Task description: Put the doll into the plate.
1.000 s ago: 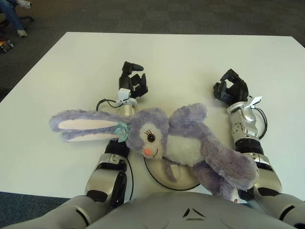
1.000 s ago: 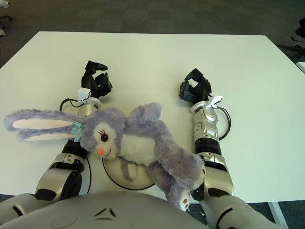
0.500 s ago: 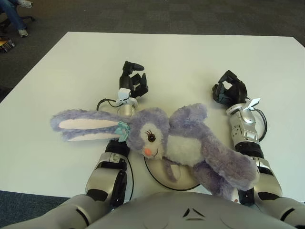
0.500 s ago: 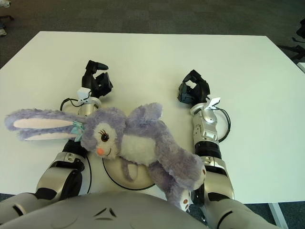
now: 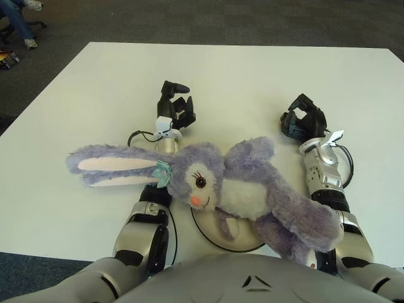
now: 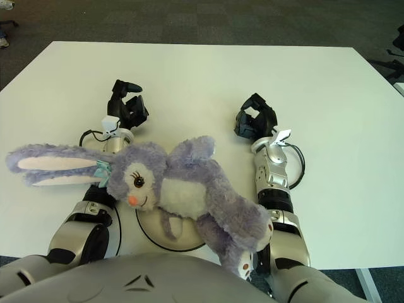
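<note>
A purple plush bunny doll (image 5: pixel 233 186) with long ears lies across the near table edge. Its body covers most of a white plate (image 5: pixel 243 237) with a dark rim. One ear (image 5: pixel 110 165) stretches left over my left forearm. My left hand (image 5: pixel 175 108) shows beyond the doll's head, fingers relaxed and holding nothing. My right hand (image 5: pixel 303 121) shows to the right of the doll, fingers curled around nothing. Neither hand touches the doll.
The white table (image 5: pixel 240 76) stretches far ahead of both hands. Dark carpet (image 5: pixel 221 19) surrounds it. A seated person's legs (image 5: pixel 16 19) show at the far left corner.
My right hand has drifted slightly left and back. The doll, plate and left hand have not moved.
</note>
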